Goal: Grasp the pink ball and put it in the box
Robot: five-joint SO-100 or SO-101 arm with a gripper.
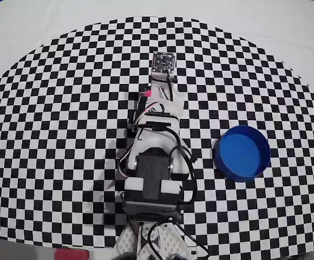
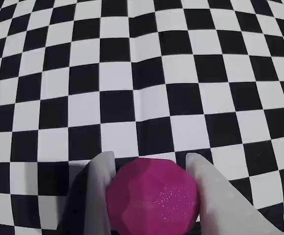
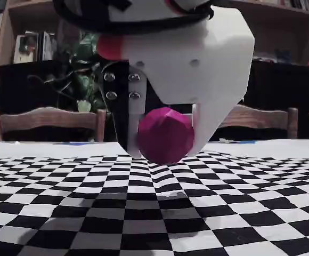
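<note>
The pink ball (image 2: 152,198) sits between my gripper's (image 2: 151,159) two grey fingers, which press on its left and right sides. In the fixed view the ball (image 3: 165,135) hangs just above the checkered cloth, held under the white gripper (image 3: 165,144) body. From overhead the arm (image 1: 154,157) reaches up the middle of the cloth and hides the ball beneath the gripper. The box (image 1: 242,151), a round blue tub, stands empty to the right of the arm, well apart from the gripper.
A black-and-white checkered cloth (image 1: 65,119) covers the table. The wrist camera board (image 1: 163,62) sits at the arm's far tip. Chairs (image 3: 48,124) and shelves stand behind the table in the fixed view.
</note>
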